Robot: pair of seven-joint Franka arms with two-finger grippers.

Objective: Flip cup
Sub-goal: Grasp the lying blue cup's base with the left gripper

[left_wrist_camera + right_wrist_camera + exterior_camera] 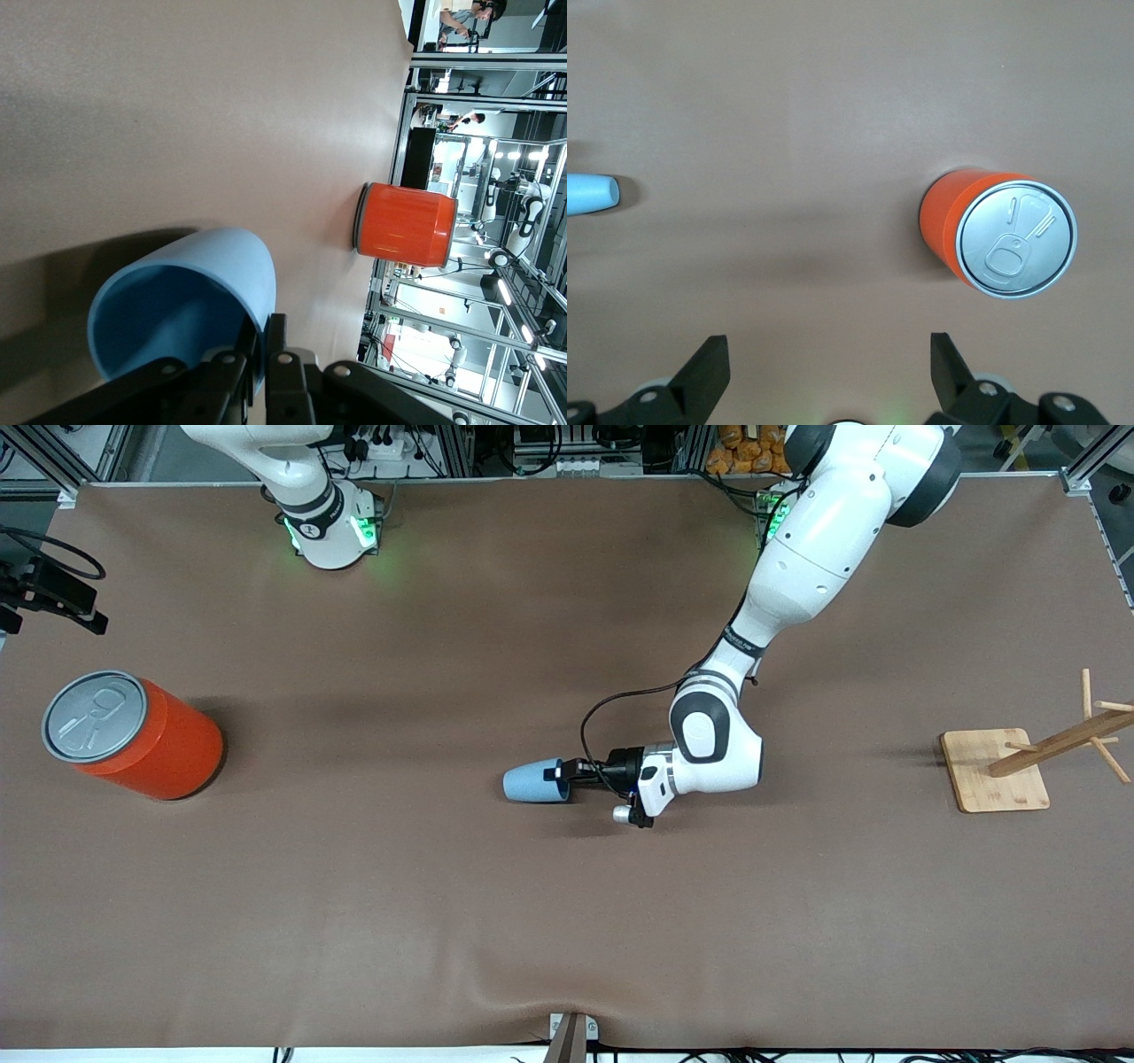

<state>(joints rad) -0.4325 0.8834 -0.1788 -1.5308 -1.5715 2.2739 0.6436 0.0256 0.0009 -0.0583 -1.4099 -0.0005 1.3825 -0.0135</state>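
Note:
The light-blue cup (534, 782) lies on its side near the middle of the table, its closed bottom toward the right arm's end. My left gripper (560, 772) is low over the mat at the cup's open mouth, shut on the cup's rim (262, 319), with one finger inside the mouth and one outside. The blue inside of the cup (168, 319) faces the left wrist camera. My right gripper (828, 363) is open and empty, high over the right arm's end of the table, and it waits. The cup's bottom (589, 194) shows at the edge of the right wrist view.
A big orange-red can (133, 733) with a grey pull-tab lid stands upright toward the right arm's end of the table; the can (1001, 232) shows from above in the right wrist view. A wooden peg stand (997, 769) sits toward the left arm's end.

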